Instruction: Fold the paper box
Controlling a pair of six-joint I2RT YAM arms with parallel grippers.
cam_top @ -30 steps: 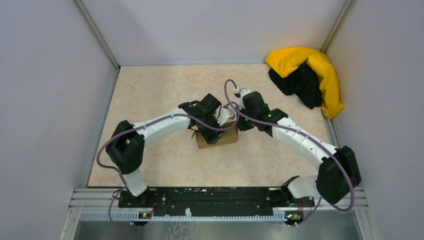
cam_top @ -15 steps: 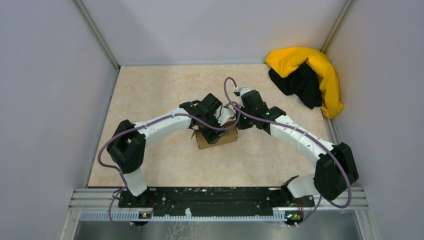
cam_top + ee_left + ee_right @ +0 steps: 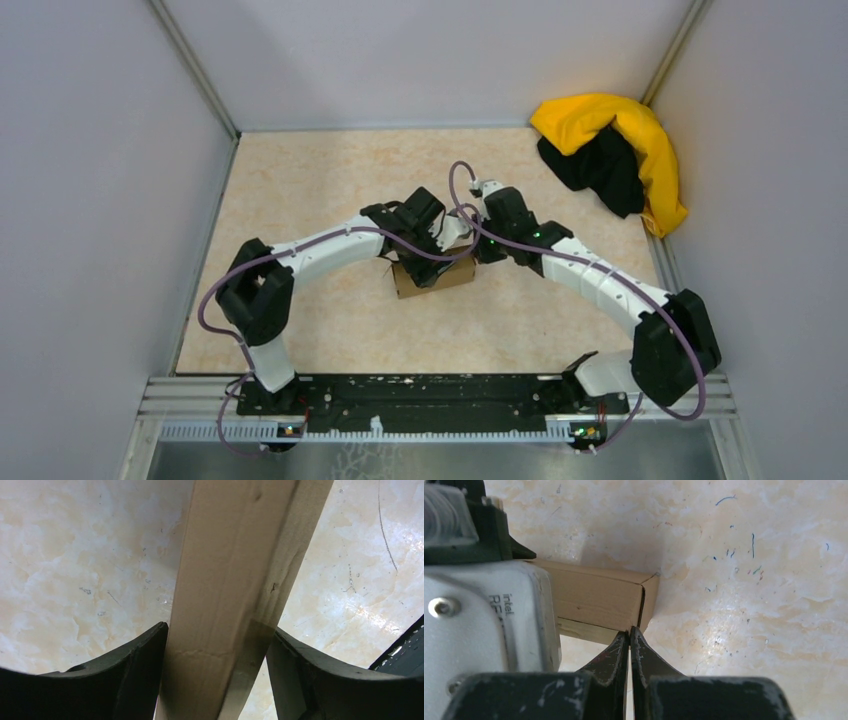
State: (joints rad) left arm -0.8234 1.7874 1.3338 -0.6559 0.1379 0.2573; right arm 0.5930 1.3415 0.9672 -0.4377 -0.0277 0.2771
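Brown cardboard, small rectangular paper box (image 3: 436, 277) at the middle of the pale marbled beige desk (image 3: 300, 180), caught between the left jaws and lying just ahead of the right jaws' tips. Left jaws spread wide and pinching the box across its narrow width, both black fingers (image 3: 135, 680) pressed against opposite cardboard faces in the left wrist view. Right jaws pressed together on nothing, tips meeting at the lower edge of the box beside a corner seam (image 3: 642, 605); touching or just short of it, hard to tell. White camera housing (image 3: 489, 620) of the left wrist to the left of those tips, hiding the rest of the box.

Handling, as a judgement: probably very light, stiff across flat panels, weak along scored creases and loose flaps. Easily dented by a hard squeeze, and apt to skid on the smooth desk if pushed from one side only. Best taken across the two long walls, as with the left jaws now, leaving ends and flaps free for pressing with closed tips.

Long axis running straight out from between the left jaws, away from that wrist, and crosswise to the right jaws, from their tips off to their left. From above, roughly left to right, right end tilted slightly away from the arm bases. Yellow-and-black crumpled cloth heap (image 3: 615, 150) well apart, far beyond and to the right of the right jaws.
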